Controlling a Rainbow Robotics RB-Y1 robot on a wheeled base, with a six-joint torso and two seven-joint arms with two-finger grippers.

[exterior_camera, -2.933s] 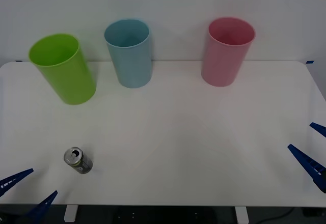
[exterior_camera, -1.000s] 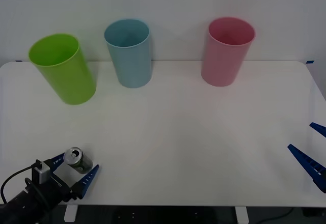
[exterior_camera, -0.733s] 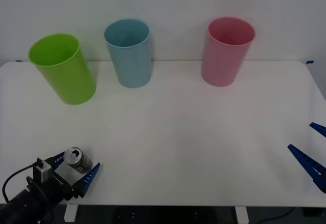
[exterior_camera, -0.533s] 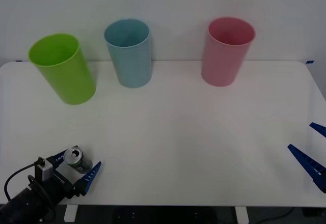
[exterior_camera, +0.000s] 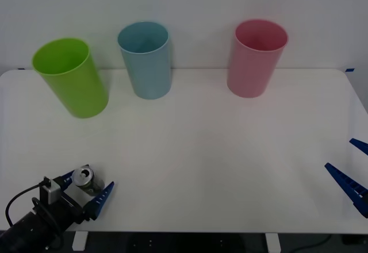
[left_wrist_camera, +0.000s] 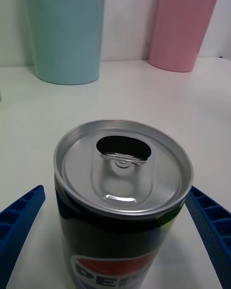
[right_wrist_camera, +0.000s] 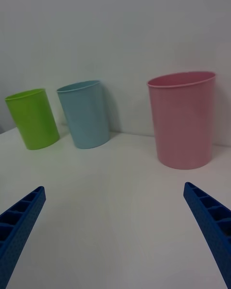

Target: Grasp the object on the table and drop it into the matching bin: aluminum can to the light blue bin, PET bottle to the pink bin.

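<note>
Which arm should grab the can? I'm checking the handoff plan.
Left. The left gripper already straddles the aluminum can, fingers open on either side near the table's front left corner. The right gripper waits open at the far right edge.

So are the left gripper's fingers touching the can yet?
Apart. In the left wrist view, white table shows between the can and each finger of the left gripper.

Left end effector [exterior_camera: 86, 188] low, fingers spread; right end effector [exterior_camera: 352, 169] parked, open.
</note>
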